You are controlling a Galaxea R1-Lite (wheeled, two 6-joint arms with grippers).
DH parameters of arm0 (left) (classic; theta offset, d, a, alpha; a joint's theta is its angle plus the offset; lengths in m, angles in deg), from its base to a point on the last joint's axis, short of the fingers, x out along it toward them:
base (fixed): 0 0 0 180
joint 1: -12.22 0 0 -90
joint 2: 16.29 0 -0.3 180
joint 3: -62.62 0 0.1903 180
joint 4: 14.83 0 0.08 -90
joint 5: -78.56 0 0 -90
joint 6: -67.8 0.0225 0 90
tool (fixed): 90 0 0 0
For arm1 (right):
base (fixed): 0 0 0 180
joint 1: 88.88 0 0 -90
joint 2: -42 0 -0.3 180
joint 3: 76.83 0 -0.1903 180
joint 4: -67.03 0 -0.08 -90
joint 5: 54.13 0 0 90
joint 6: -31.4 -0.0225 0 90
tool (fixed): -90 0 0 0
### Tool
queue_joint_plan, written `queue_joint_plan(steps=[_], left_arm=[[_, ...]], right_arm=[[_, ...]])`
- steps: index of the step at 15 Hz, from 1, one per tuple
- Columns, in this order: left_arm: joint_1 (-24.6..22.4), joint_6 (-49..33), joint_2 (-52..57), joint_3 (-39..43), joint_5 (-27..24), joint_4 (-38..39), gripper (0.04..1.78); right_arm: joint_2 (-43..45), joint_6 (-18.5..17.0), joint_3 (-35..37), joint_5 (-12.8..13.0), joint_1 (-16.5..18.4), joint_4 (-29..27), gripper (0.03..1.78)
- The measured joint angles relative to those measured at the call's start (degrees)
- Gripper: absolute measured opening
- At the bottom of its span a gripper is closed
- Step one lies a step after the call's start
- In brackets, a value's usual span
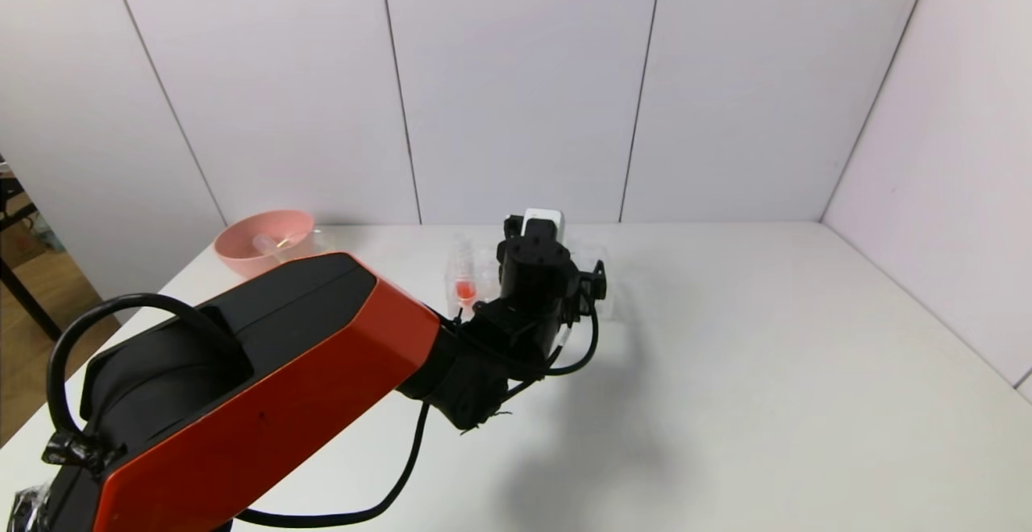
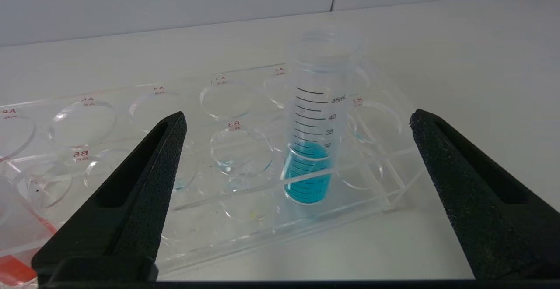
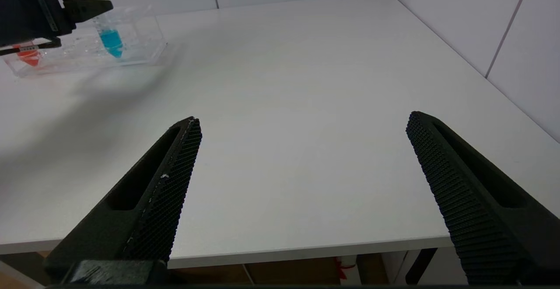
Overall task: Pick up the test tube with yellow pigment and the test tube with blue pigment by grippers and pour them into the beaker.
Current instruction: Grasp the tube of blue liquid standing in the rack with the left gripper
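Note:
The test tube with blue pigment (image 2: 310, 149) stands upright in a clear rack (image 2: 363, 210), with blue liquid to about the 30 mark. My left gripper (image 2: 298, 116) is open and level with the tube, which stands a little beyond its fingertips, between the two jaw lines. In the head view the left wrist (image 1: 536, 274) hides the tube. A clear tube with a yellow trace (image 1: 274, 242) lies in a pink bowl (image 1: 242, 254). My right gripper (image 3: 304, 122) is open and empty above the table's near edge. I cannot make out the beaker for certain.
A red-tipped tube (image 1: 464, 287) stands in the rack's left part and also shows in the right wrist view (image 3: 29, 54). A faint clear object (image 1: 321, 238) stands right of the bowl. White walls close the table's back and right side.

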Motion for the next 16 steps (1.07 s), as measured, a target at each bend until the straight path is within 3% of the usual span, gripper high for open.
queue_joint_plan(steps=[10, 13, 16], left_arm=[[-1.9, 0.06, -4.35, -7.96, -0.07, -4.49, 1.72], [-1.83, 0.2, -4.85, -8.9, -0.11, -5.1, 1.44], [-1.83, 0.24, -4.96, -9.09, -0.2, -5.07, 0.93]], right_arm=[[0.0, -0.02, 0.0, -0.01, 0.0, 0.02, 1.71], [0.0, 0.0, 0.0, -0.01, 0.0, 0.02, 1.71], [0.0, 0.02, 0.0, -0.01, 0.0, 0.05, 1.71]])
